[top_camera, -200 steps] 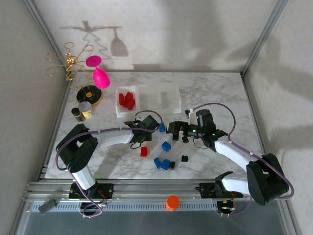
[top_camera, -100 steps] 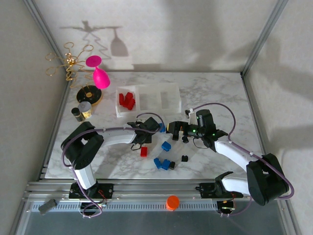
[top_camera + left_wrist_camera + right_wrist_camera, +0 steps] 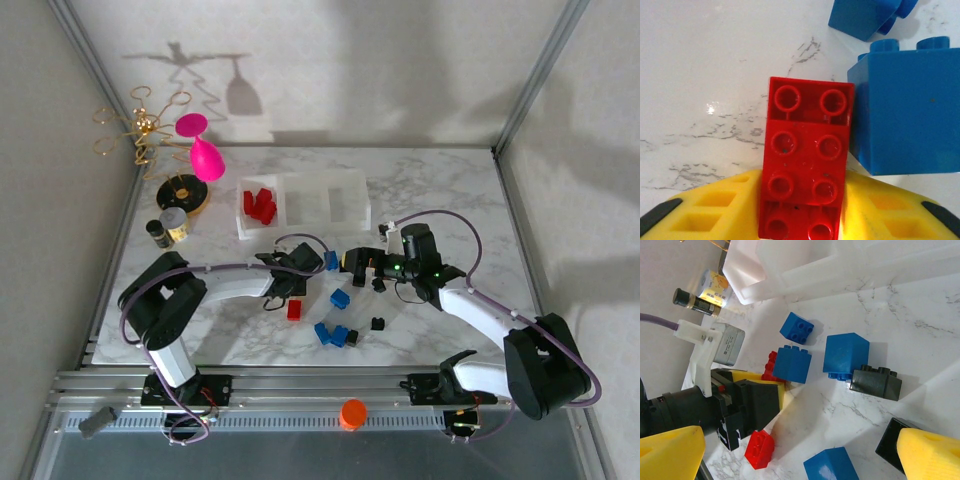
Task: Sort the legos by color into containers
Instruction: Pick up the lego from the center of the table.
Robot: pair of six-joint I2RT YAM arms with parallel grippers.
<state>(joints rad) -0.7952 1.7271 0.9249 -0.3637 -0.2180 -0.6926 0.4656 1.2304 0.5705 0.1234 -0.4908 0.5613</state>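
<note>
L jaws: narrow, closed on red brick [image 3: 805,165], eight studs up, lying on marble surface [image 3: 700,60]. Yellow pads [image 3: 715,212] flush vs both long sides. Blue brick [image 3: 905,110] right beside it in L wrist view, touching or v. nearly; can't tell which. 2nd blue brick [image 3: 865,15] further out, apart.

R jaws: wide, nothing btwn. Yellow fingertips [image 3: 925,455] in both lower corners of R wrist view, over loose legos mid-surface. Seen there: black brick [image 3: 875,382] touching a blue block [image 3: 845,355]; another blue piece [image 3: 830,467] at bottom edge; loose red piece [image 3: 760,449] by L arm's black housing.

From top: both arms bent inward, meeting nr ctr. Containers [image 3: 325,200] at far side, clear bins in a row; leftmost w/ several red legos [image 3: 258,205] inside. Nearer the bases: blue cluster [image 3: 330,335], small black bits [image 3: 378,323].

Off to L edge: grey-lidded jar [image 3: 175,225], pink glass [image 3: 205,155] hanging on gold wire rack [image 3: 140,125]. Orange cap [image 3: 352,413] on front rail, off the surface.
</note>
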